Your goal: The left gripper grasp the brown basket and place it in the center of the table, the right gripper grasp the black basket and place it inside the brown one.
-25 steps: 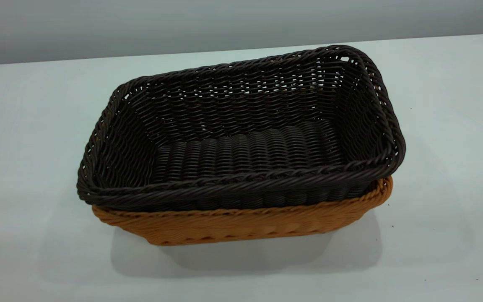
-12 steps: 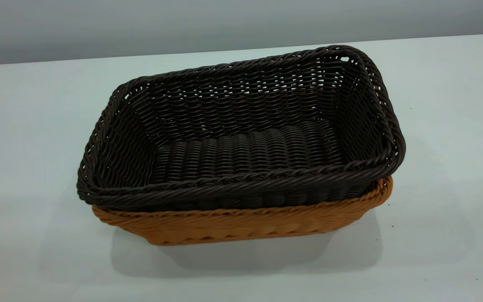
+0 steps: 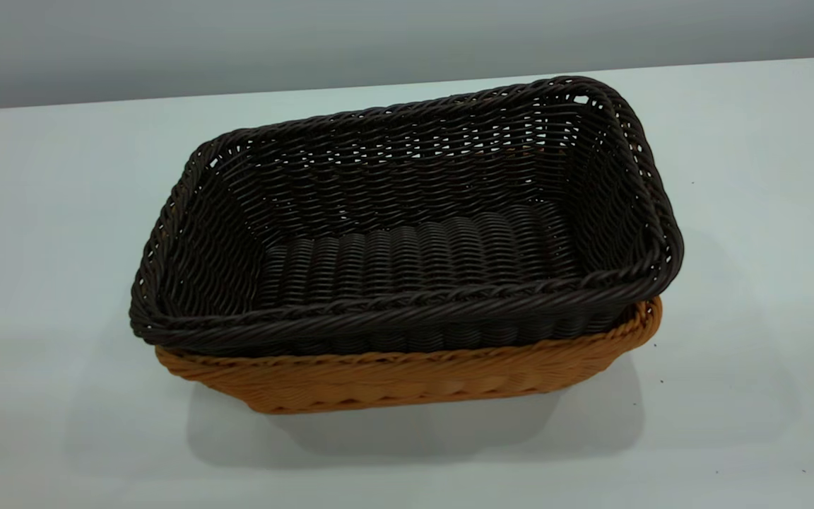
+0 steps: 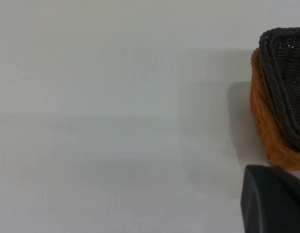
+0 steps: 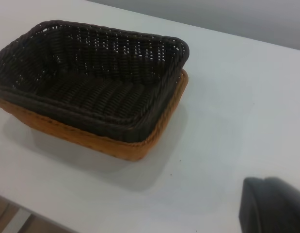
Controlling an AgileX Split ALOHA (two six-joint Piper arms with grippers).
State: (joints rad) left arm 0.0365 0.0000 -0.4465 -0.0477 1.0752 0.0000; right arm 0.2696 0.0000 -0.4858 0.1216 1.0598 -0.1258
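Observation:
The black basket (image 3: 407, 233) sits nested inside the brown basket (image 3: 407, 382) near the middle of the white table (image 3: 61, 247). Its braided rim stands above the brown rim all round. Neither arm appears in the exterior view. The left wrist view catches one end of the stacked pair, black basket (image 4: 288, 87) over brown basket (image 4: 266, 126), with a dark part of my left gripper (image 4: 273, 201) off to the side, apart from them. In the right wrist view the black basket (image 5: 91, 77) and brown basket (image 5: 125, 145) lie well away from a dark part of my right gripper (image 5: 273, 206).
Bare white tabletop surrounds the baskets on every side. The table's far edge (image 3: 407, 88) meets a grey wall behind. A near table edge (image 5: 23, 208) shows in the right wrist view.

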